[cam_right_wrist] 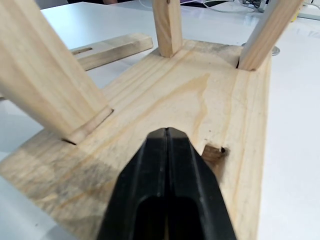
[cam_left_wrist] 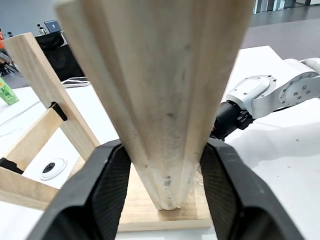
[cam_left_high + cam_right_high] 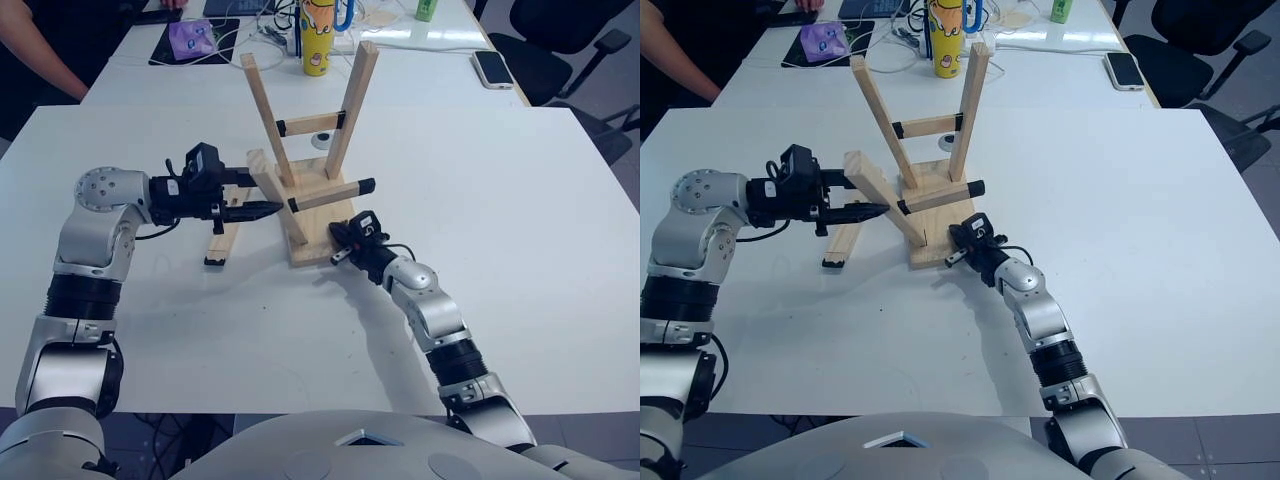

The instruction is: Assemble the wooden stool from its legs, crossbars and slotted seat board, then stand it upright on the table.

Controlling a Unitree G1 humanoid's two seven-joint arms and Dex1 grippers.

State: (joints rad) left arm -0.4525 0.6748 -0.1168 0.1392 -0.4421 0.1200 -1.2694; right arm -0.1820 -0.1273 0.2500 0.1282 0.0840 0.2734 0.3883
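The stool stands upside down: its seat board (image 3: pixel 318 238) lies flat on the white table, with two legs (image 3: pixel 266 110) rising from its far side and joined by a crossbar (image 3: pixel 312 124). A third leg (image 3: pixel 272 188) leans in the near left slot, carrying a second crossbar (image 3: pixel 330 193). My left gripper (image 3: pixel 265 209) is shut on this leg (image 2: pixel 165 100), one finger (image 2: pixel 107 190) on each side. My right gripper (image 3: pixel 338 243) is shut, its tips (image 1: pixel 167 131) over the board's near edge beside an empty slot (image 1: pixel 215 150). A fourth leg (image 3: pixel 222 240) lies loose on the table.
A second table behind holds a yellow cup (image 3: pixel 318 40), a phone (image 3: pixel 493 68), a purple pouch (image 3: pixel 190 38) and cables. A round grommet (image 3: pixel 322 140) sits in the tabletop behind the stool. Office chairs stand at the far right. Bare table lies right of the stool.
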